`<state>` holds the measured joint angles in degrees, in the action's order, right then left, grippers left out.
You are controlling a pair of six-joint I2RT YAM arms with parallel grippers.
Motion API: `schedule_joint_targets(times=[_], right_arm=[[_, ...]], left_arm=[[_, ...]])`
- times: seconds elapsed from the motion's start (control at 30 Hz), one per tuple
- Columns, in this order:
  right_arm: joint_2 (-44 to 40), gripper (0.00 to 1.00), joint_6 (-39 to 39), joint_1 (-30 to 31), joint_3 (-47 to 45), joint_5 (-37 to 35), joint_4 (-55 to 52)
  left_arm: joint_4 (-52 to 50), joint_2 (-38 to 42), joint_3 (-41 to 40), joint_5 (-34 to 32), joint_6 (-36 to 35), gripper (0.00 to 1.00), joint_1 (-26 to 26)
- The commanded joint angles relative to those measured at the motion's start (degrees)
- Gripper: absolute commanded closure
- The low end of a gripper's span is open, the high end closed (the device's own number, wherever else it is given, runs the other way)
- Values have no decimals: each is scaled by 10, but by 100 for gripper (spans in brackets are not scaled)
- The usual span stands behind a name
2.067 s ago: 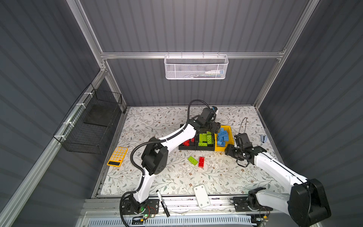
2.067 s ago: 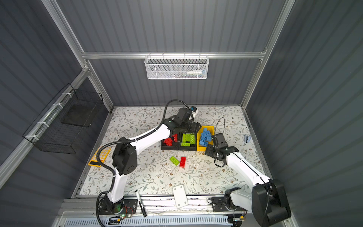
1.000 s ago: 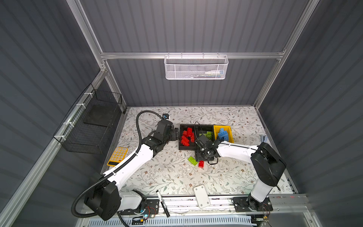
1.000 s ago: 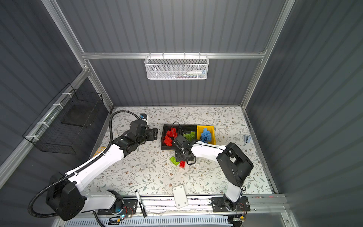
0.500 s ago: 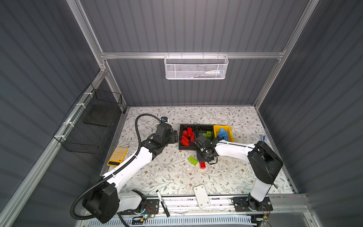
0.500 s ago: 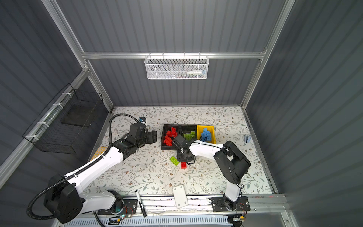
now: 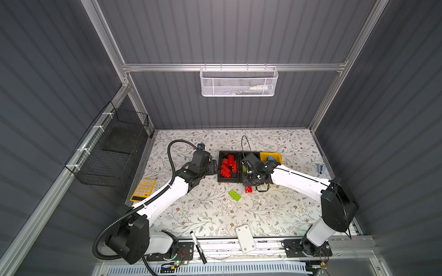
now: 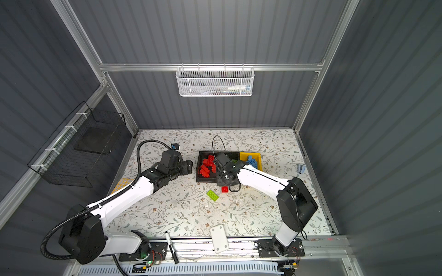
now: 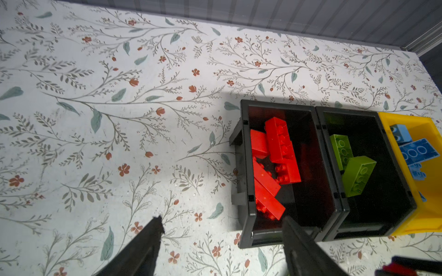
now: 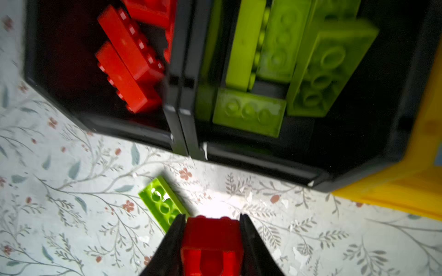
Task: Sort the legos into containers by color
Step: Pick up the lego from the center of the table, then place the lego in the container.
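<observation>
Right gripper (image 10: 211, 216) is pinching the red brick (image 10: 210, 241), seemingly light, rigid and slick, across its flat sides; left gripper (image 9: 222, 218) is hanging wide open, empty.

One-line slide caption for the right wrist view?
Right end effector shut on a red lego, loose green lego beside it, before the black bins.

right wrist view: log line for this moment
right end effector: shut on red lego | left end effector: open, empty | green lego: unsorted

In both top views the right arm (image 8: 260, 181) hides most of the middle bin (image 8: 232, 154). The red brick (image 10: 211, 241) is cut off in the right wrist view.
</observation>
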<state>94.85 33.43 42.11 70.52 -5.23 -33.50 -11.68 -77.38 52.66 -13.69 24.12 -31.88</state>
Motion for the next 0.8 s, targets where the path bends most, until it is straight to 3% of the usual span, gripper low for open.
schedule_joint_targets(times=[0.0,0.37,0.53,0.7,0.77], right_arm=[[7,73,-41,-21,50,-14,15],[177,70,-93,-32,241,47,62],[236,67,-87,-33,284,83,71],[253,42,-77,-32,295,92,73],[244,38,-77,-33,291,86,73]], left_arm=[[0,12,-21,13,30,20,3],[-2,57,-78,42,160,19,2],[-9,81,-107,42,201,17,2],[-23,94,-109,42,201,15,2],[-27,89,-104,39,197,15,2]])
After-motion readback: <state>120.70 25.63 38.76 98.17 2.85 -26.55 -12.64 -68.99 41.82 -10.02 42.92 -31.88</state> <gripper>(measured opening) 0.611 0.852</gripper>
